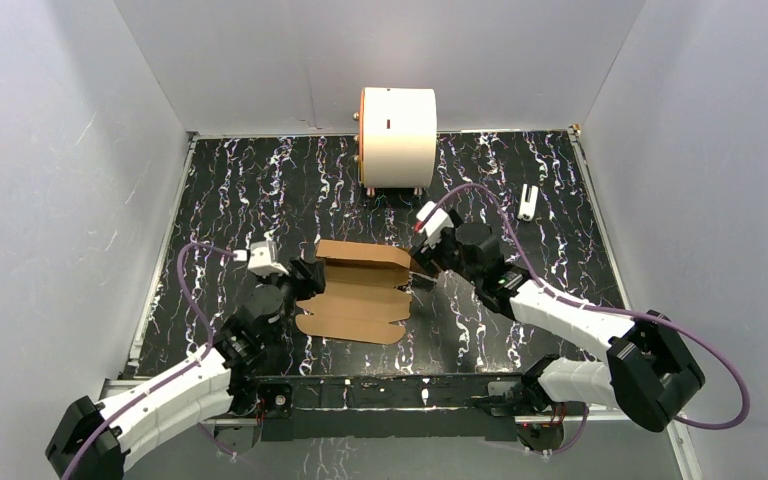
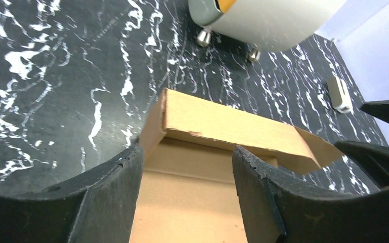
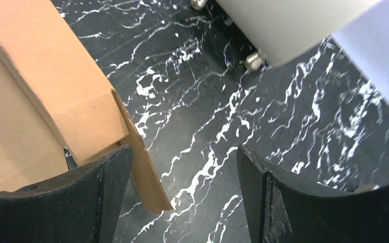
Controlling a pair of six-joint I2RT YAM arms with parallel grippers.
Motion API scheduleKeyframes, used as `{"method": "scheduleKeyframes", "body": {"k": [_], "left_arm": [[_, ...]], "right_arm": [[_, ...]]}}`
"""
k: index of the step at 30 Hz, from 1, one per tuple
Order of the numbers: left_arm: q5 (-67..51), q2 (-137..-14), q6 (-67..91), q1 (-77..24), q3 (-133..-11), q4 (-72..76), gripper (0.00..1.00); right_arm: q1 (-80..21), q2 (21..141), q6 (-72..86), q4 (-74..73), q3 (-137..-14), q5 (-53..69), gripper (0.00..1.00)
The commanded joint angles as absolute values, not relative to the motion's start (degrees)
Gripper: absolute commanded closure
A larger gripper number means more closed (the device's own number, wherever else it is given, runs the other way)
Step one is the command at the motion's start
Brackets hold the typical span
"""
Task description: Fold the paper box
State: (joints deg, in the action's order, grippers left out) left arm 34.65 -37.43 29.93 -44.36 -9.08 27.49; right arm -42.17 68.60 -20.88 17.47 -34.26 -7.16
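Observation:
The paper box (image 1: 360, 290) is a brown cardboard die-cut sheet, partly folded, lying mid-table with its far panel raised. My left gripper (image 1: 308, 277) is open at the box's left edge; in the left wrist view the box (image 2: 223, 121) spans between and beyond the open fingers (image 2: 111, 197). My right gripper (image 1: 425, 262) is open at the box's right far corner; in the right wrist view the raised panel (image 3: 45, 86) and a side flap (image 3: 144, 172) sit by the left finger (image 3: 99, 192), with bare table between the jaws.
A large white cylinder with an orange rim (image 1: 398, 135) stands on small feet at the back centre. A small white object (image 1: 528, 202) lies at the back right. Grey walls enclose the black marbled table (image 1: 520, 330).

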Motion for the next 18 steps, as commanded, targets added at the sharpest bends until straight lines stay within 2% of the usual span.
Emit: {"method": "scheduleKeyframes", "body": {"k": [1, 8, 18], "left_arm": [[26.57, -39.95, 38.96, -44.38, -17.47, 10.19, 0.37], [14.72, -46.34, 50.52, -44.61, -21.73, 8.33, 0.32], [15.65, -54.22, 55.88, -51.0, -23.97, 14.97, 0.31]], "right_arm": [[-38.16, 65.89, -13.27, 16.44, -33.32, -0.83, 0.16], [-34.17, 65.24, -8.45, 17.6, -29.23, 2.11, 0.17], [-31.5, 68.88, -5.13, 28.11, -25.02, 8.37, 0.21]]}}
